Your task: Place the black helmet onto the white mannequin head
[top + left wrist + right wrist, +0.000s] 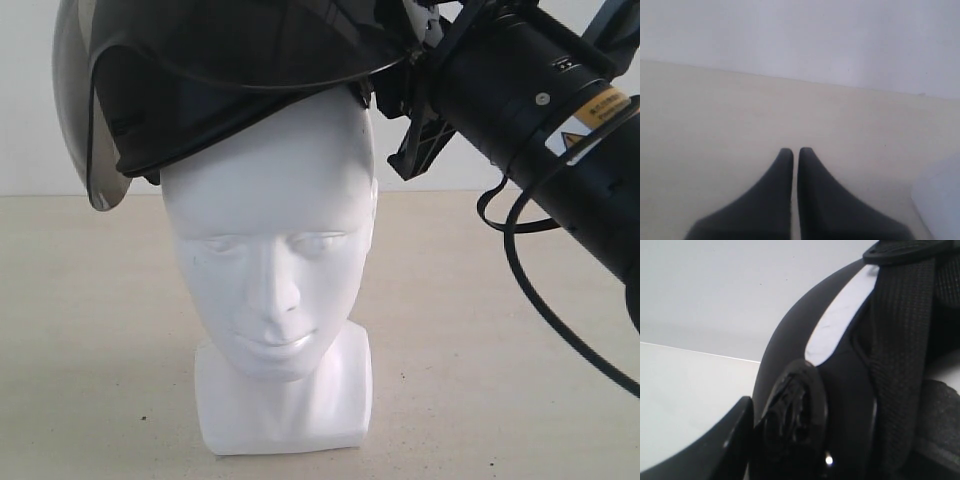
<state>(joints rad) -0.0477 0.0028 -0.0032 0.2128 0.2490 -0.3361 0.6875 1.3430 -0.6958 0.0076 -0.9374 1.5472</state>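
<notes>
Edges first: black helmet (230, 90) sits tilted on crown of white mannequin head (275, 260), not down over it; forehead, face & neck all bare. Smoke visor (85, 130) sticks out on view's left, its lower edge hanging just beside the temple. Head upright on its square base; open table (500, 390) both sides & in front, wall behind. R gripper (400, 95) comes in from upper right of ext. view, arm (545, 110) slanting up to helmet's rim, jaws clamped on that rim. Wrist view shows one finger (725, 440) against shell's outside by visor pivot (795, 415), strap (900, 365) inside. Black cable (545, 290) loops under arm. L gripper (795, 152) low over bare table, tips pinched nearly together, holding nothing.
</notes>
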